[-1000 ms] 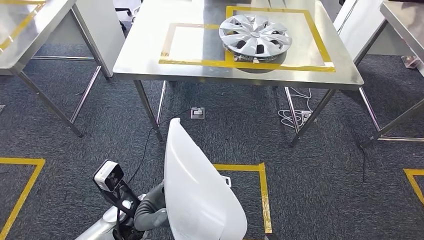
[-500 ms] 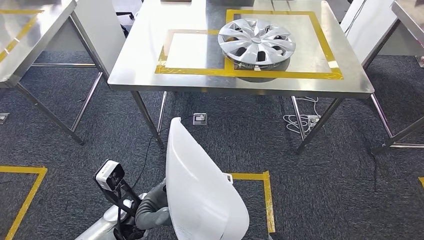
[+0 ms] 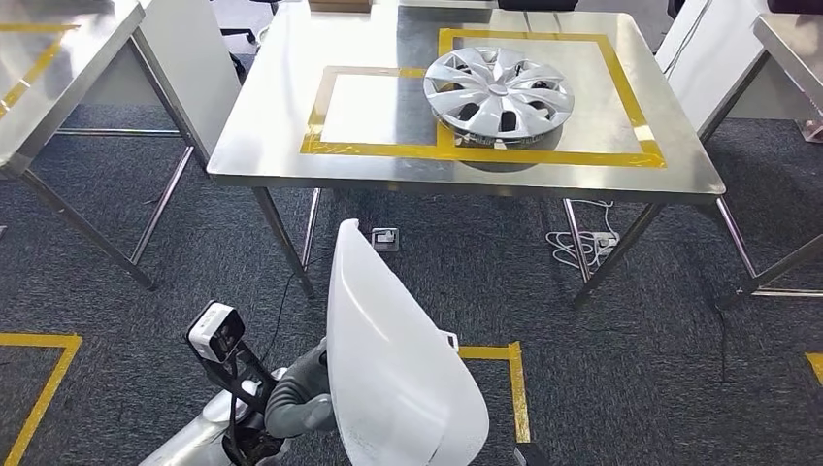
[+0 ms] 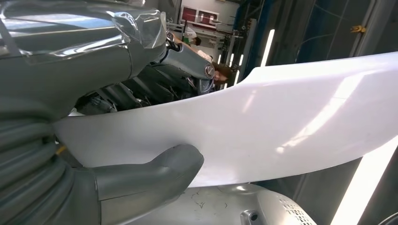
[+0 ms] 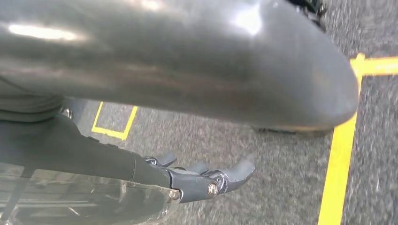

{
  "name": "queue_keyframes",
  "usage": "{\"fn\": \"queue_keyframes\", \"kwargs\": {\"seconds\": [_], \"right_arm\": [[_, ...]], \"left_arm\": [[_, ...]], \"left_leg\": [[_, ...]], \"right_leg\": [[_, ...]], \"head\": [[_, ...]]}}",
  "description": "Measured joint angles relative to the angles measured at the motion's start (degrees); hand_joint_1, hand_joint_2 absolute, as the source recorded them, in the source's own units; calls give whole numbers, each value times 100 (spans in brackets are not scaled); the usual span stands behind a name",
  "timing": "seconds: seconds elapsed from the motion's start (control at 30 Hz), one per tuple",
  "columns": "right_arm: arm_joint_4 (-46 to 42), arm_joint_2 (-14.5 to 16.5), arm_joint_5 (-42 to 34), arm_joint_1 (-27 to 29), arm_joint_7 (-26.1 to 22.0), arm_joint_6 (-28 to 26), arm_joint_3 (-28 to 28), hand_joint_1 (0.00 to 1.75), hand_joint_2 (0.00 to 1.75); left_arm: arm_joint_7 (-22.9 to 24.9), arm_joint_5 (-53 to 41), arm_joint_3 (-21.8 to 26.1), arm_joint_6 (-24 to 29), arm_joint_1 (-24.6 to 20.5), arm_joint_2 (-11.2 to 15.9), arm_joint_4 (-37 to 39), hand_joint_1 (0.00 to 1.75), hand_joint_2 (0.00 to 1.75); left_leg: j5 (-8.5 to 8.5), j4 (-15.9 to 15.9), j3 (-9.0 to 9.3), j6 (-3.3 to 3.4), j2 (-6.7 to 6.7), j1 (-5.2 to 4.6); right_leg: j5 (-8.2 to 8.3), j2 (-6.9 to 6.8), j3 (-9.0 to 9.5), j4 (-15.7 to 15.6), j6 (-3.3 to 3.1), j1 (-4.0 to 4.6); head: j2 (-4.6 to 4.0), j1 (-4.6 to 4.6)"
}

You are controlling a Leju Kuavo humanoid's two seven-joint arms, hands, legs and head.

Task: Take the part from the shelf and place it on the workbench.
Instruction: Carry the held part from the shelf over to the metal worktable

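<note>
Bench (image 3: 291, 155) has slid closer as we walk. Left hand (image 3: 301, 408) grips the white part (image 3: 398, 379); right hand's (image 5: 206, 180) fingers hang loose, empty. Next: set it at 12 o'clock, beside the hubcap (image 3: 498, 92).

The left hand (image 3: 296, 406) grips, thumb (image 4: 155, 176) pressed flat; the right hand (image 5: 206, 180) hangs, fingers extended.

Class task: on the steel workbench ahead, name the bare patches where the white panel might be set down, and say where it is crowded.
The smaller taped rectangle, left of the hubcap, is bare. The workbench margin outside the tape on its left is also free. The larger taped square is crowded: the hubcap fills most of it. The left robot hand holds the white panel.
</note>
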Motion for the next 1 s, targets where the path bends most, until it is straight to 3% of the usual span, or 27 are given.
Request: {"fn": "queue_keyframes", "kwargs": {"seconds": [0.1, 0.13, 0.17, 0.2, 0.27, 0.3, 0.37, 0.43, 0.5, 0.6, 0.63, 0.67, 0.7, 0.77, 0.83, 0.87, 1.0], "right_arm": [[1, -30, -25, 29, -17, 7, -19, 0, 0], [2, -43, -31, 48, -22, 8, -27, 0, 0], [4, -50, -35, 66, -26, 9, -33, 0, 0], [5, -59, -38, 79, -28, 11, -38, 0, 0], [7, -72, -39, 85, -33, 16, -43, 0, 0], [7, -76, -39, 83, -37, 21, -44, 0, 0], [7, -75, -39, 87, -40, 31, -46, 0, 0], [7, -73, -39, 98, -41, 39, -46, 0, 0], [8, -71, -39, 101, -41, 44, -47, 0, 0], [9, -75, -39, 105, -42, 37, -49, 0, 0], [9, -76, -39, 107, -43, 27, -49, 0, 0], [9, -76, -40, 109, -45, 16, -49, 0, 0], [9, -76, -43, 110, -49, 6, -49, 0, 0], [9, -70, -46, 110, -57, -5, -49, 0, 0], [9, -60, -47, 105, -61, -9, -50, 0, 0], [9, -54, -48, 104, -62, -10, -50, 0, 0], [9, -45, -48, 117, -63, -10, -51, 0, 0]], "left_arm": [[9, 7, -11, -6, -6, -40, 1, 175, 175], [11, 7, -16, -7, 0, -44, 1, 175, 175], [13, 6, -22, -7, 4, -45, 2, 175, 175], [14, 6, -28, -7, 7, -47, 2, 175, 175], [14, 6, -37, -8, 7, -55, 2, 175, 175], [14, 6, -41, -8, 5, -60, 2, 175, 175], [17, 6, -53, -9, 3, -64, 2, 175, 175], [21, 6, -62, -9, 3, -65, 2, 175, 175], [21, 8, -63, -9, 1, -65, 1, 175, 175], [28, 51, -62, -8, 6, -65, 0, 175, 175], [36, 70, -62, -7, 10, -65, 0, 175, 175], [48, 85, -62, -7, 12, -65, 0, 175, 175], [61, 94, -62, -7, 13, -66, 0, 175, 175], [77, 100, -62, -7, 5, -70, -1, 175, 175], [87, 108, -61, -7, -9, -78, -4, 175, 175], [92, 115, -60, -7, -16, -81, -6, 175, 175], [104, 156, -57, -5, -26, -97, -15, 175, 175]], "left_leg": [[4, -39, 40, 38, 9, 8], [-3, -38, 41, 38, 7, 7], [-13, -36, 46, 32, 2, 7], [-25, -32, 57, 17, -4, 10], [-66, -6, 80, -39, -16, 9], [-92, 16, 82, -74, -19, -3], [-127, 45, 76, -130, -22, -26], [-146, 53, 73, -159, -21, -8], [-278, 224, -3, -202, -9, 18], [-760, 1241, -498, -261, 16, 28], [-849, 1560, -670, -260, 19, 27], [-833, 1693, -757, -242, 19, 24], [-708, 1597, -731, -206, 19, 15], [-302, 883, -402, -61, 17, -29], [-85, 290, -96, 88, 27, -82], [-89, 179, -34, 135, 33, -104], [-64, -27, 86, 171, 42, -109]], "right_leg": [[-396, -14, -556, 1050, -34, -6], [-461, -14, -723, 1328, -20, -12], [-430, -15, -782, 1385, 20, -21], [-310, -19, -723, 1207, 77, -36], [35, -41, -374, 419, 182, -71], [158, -47, -216, 92, 188, -77], [238, -48, -87, -160, 122, -64], [243, -38, -76, -162, 44, -54], [242, -35, -55, -172, -18, -67], [226, -34, -36, -174, -85, -42], [219, -34, -34, -173, -95, -21], [212, -31, -25, -172, -105, 2], [203, -26, -9, -172, -117, 28], [181, -10, 42, -177, -146, 69], [169, -1, 67, -189, -160, 104], [166, -1, 62, -195, -154, 101], [159, -23, 62, -238, -92, 111]], "head": [[0, 3], [0, 3], [0, 5], [0, 6], [0, 7], [0, 4], [0, 2], [0, 2], [0, 0], [0, -6], [0, -6], [0, -6], [0, -6], [0, -3], [0, 6], [0, 7], [0, -3]]}}
